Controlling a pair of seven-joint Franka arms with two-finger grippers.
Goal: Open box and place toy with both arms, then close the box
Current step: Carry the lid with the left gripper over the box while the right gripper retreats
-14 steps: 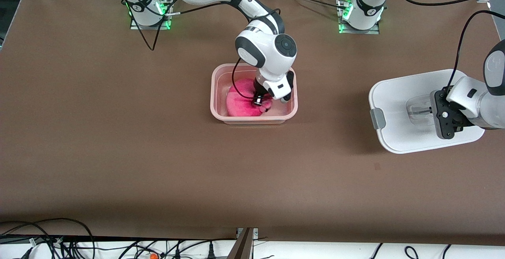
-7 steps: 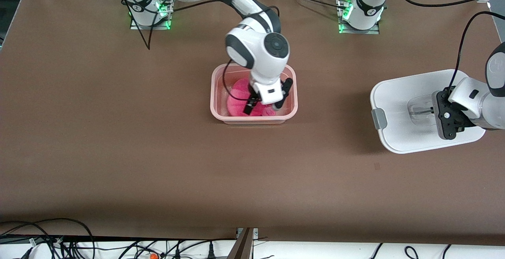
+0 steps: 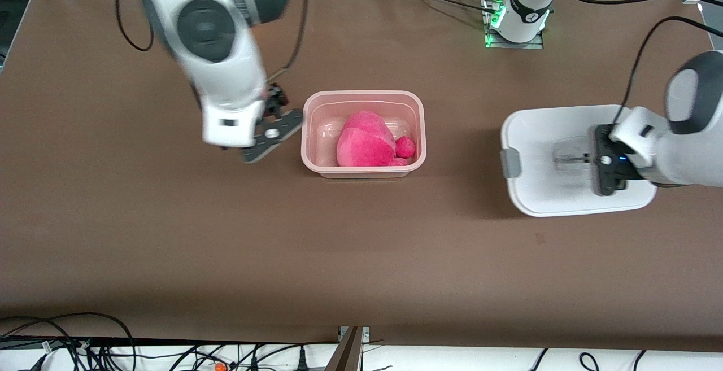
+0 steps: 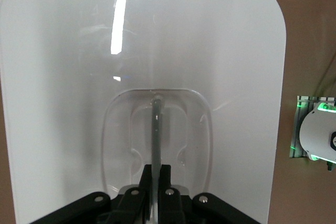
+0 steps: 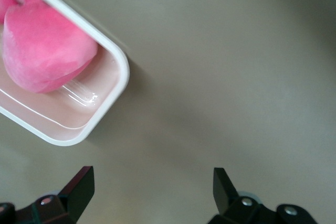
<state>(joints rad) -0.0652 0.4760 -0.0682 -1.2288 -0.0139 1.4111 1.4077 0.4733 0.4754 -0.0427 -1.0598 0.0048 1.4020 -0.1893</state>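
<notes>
The pale pink tub (image 3: 361, 94) stands open at the table's middle, with the hot-pink plush toy (image 3: 366, 145) lying in it. My right gripper (image 3: 270, 136) is open and empty, up over the table beside the tub toward the right arm's end. In the right wrist view, its gripper (image 5: 152, 179) sits above bare table, with the tub's corner (image 5: 119, 72) and the toy (image 5: 42, 51) at one edge. My left gripper (image 3: 599, 159) is shut on the clear centre handle (image 4: 156, 129) of the white lid (image 3: 542, 134) and holds it above the table toward the left arm's end.
A grey clip (image 3: 511, 163) sits on the lid's edge facing the tub. The left arm's base (image 3: 517, 15) stands at the table's back edge. Cables (image 3: 85, 343) lie along the front edge. Brown table stretches between tub and lid.
My right gripper has let go of the toy, risen out of the tub and swung toward the right arm's end. My left gripper has carried the lid a little toward the tub.
</notes>
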